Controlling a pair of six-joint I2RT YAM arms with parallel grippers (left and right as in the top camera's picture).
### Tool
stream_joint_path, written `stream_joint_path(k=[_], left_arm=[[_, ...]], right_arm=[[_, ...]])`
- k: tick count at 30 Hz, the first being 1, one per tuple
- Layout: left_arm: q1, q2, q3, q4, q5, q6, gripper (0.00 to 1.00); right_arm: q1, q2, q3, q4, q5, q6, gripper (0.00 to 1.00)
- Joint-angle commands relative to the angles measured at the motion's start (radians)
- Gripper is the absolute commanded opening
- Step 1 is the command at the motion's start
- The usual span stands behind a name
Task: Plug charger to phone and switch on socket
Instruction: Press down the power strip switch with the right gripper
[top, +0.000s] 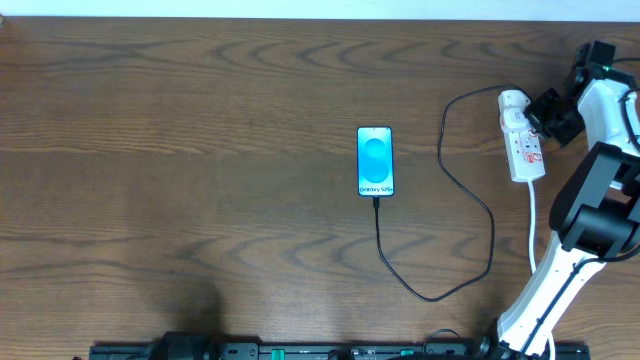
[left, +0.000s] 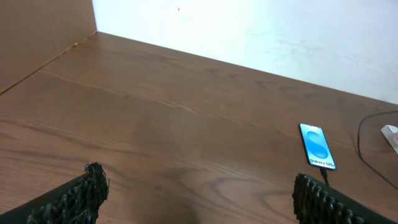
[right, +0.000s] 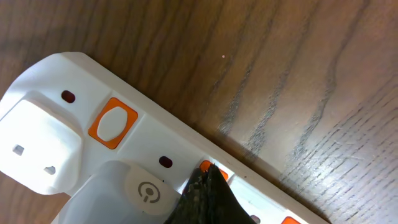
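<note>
The phone (top: 376, 161) lies mid-table with its blue screen lit; it also shows in the left wrist view (left: 317, 146). The black charger cable (top: 478, 203) runs from the phone's near end, loops right and up to the white power strip (top: 524, 140) at the right edge. A white adapter (right: 112, 193) sits in the strip. My right gripper (right: 208, 190) is shut, its closed fingertips pressing on an orange switch (right: 208, 167) of the strip (right: 37, 124). My left gripper (left: 199, 196) is open and empty, above bare wood at the table's near left.
The strip's thick white cord (top: 532, 225) runs down toward the right arm's base (top: 545, 300). A second orange switch (right: 112, 122) shows on the strip. A white wall (left: 261, 31) stands behind the table's far edge.
</note>
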Motion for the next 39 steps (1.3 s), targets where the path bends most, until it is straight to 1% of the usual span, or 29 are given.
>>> stream_joint_path(k=[1, 12, 22, 25, 28, 33, 36, 39], left_arm=[[0.003, -0.008, -0.003, 0.0, -0.009, 0.006, 0.96], [0.003, -0.008, -0.003, 0.0, -0.009, 0.006, 0.96], [0.003, -0.008, -0.003, 0.0, -0.009, 0.006, 0.96], [0.003, -0.008, -0.003, 0.0, -0.009, 0.006, 0.96], [0.003, -0.008, -0.003, 0.0, -0.009, 0.006, 0.97], [0.003, -0.008, -0.003, 0.0, -0.009, 0.006, 0.96], [0.003, -0.008, -0.003, 0.0, -0.009, 0.006, 0.97], [0.003, -0.008, -0.003, 0.0, -0.009, 0.006, 0.96]], right_arm=[[0.071, 0.008, -0.017, 0.003, -0.087, -0.015, 0.01], [0.141, 0.008, -0.017, -0.008, -0.128, -0.049, 0.01], [0.144, -0.002, -0.014, -0.014, -0.124, -0.068, 0.01], [0.132, -0.052, -0.014, -0.036, -0.106, -0.067, 0.01], [0.124, -0.133, -0.014, -0.046, -0.029, -0.066, 0.01], [0.124, -0.319, -0.014, -0.066, 0.169, -0.04, 0.01], [0.123, -0.419, -0.014, -0.069, 0.234, -0.04, 0.01], [0.119, -0.502, -0.014, -0.072, 0.259, -0.04, 0.01]])
